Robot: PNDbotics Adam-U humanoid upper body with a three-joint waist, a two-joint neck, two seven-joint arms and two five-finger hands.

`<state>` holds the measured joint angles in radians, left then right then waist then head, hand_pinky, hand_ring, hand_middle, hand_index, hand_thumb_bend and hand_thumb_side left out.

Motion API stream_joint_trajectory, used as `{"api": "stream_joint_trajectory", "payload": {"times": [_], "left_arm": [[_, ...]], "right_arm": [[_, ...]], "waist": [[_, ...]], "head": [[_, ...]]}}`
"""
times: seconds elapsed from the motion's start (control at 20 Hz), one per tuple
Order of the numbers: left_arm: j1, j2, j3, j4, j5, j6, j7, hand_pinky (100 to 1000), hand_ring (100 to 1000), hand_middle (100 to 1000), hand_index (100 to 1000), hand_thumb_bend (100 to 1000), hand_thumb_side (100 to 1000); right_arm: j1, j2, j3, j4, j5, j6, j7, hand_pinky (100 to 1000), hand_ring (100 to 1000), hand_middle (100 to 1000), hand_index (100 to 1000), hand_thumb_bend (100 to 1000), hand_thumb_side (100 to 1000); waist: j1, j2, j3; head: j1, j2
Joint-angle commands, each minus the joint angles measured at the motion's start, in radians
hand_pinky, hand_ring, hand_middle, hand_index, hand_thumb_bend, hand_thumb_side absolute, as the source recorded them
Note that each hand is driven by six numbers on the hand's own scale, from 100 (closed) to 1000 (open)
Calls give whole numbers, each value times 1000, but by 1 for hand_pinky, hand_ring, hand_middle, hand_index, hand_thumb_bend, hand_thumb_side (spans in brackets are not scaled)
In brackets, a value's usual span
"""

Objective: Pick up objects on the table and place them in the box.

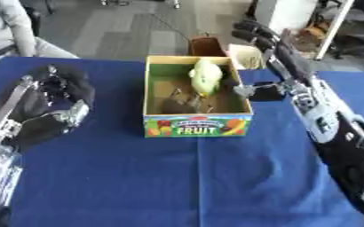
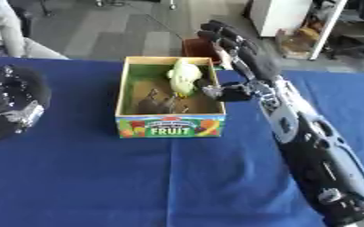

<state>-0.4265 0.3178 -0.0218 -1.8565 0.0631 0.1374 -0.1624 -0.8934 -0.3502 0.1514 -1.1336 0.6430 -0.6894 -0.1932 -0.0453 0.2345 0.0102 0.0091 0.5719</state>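
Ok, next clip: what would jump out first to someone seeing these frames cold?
The box labelled FRUIT sits mid-table on the blue cloth, with a pale green plush toy lying inside near its far wall. The right hand is raised open just beyond the box's right rim, fingers straight and holding nothing. At the left edge the left hand shows as a dark bulk raised over the cloth.

Both views look down from the robot's head, facing forward across the blue table toward the grey floor beyond it. They share nearly the same scene: the box labelled FRUIT sits near the middle in each. In the right eye view everything sits a little further left, so the left hand is cut by the edge there, and more of the right arm shows.
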Motion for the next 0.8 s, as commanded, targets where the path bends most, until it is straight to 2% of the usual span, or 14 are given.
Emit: {"api": "stream_joint_trajectory", "payload": {"times": [0.05, 0.1, 0.2, 0.35, 0.55, 0.8], "left_arm": [[9, 29, 20, -4, 7, -12, 12, 522, 478, 519, 641, 239, 118], [19, 31, 24, -3, 8, -15, 15, 522, 480, 520, 640, 238, 118], [36, 34, 32, 1, 11, -23, 23, 523, 483, 522, 639, 235, 120], [59, 34, 41, 2, 15, -35, 31, 524, 488, 528, 642, 232, 127], [89, 30, 49, 2, 16, -49, 35, 527, 501, 546, 646, 231, 134], [115, 18, 61, -5, 14, -61, 29, 534, 523, 575, 650, 237, 143]], "right_arm": [[59, -73, 26, -201, -281, 58, 120, 801, 798, 680, 794, 133, 100], [101, -84, 26, -276, -370, 88, 161, 788, 775, 645, 768, 100, 100], [191, -92, 7, -414, -521, 154, 231, 748, 714, 567, 699, 100, 100], [306, -84, -38, -563, -668, 236, 308, 716, 642, 495, 638, 100, 100], [429, -66, -93, -675, -747, 294, 373, 701, 600, 456, 596, 100, 100], [505, -36, -125, -718, -775, 325, 391, 692, 582, 436, 579, 100, 100]], "waist": [[2, -19, -11], [4, -18, -19], [6, -19, -30], [6, -19, -42], [7, -20, -60], [8, -30, -78]], "head": [[25, 11], [34, 16], [44, 26], [56, 38], [64, 69], [64, 108]]}}
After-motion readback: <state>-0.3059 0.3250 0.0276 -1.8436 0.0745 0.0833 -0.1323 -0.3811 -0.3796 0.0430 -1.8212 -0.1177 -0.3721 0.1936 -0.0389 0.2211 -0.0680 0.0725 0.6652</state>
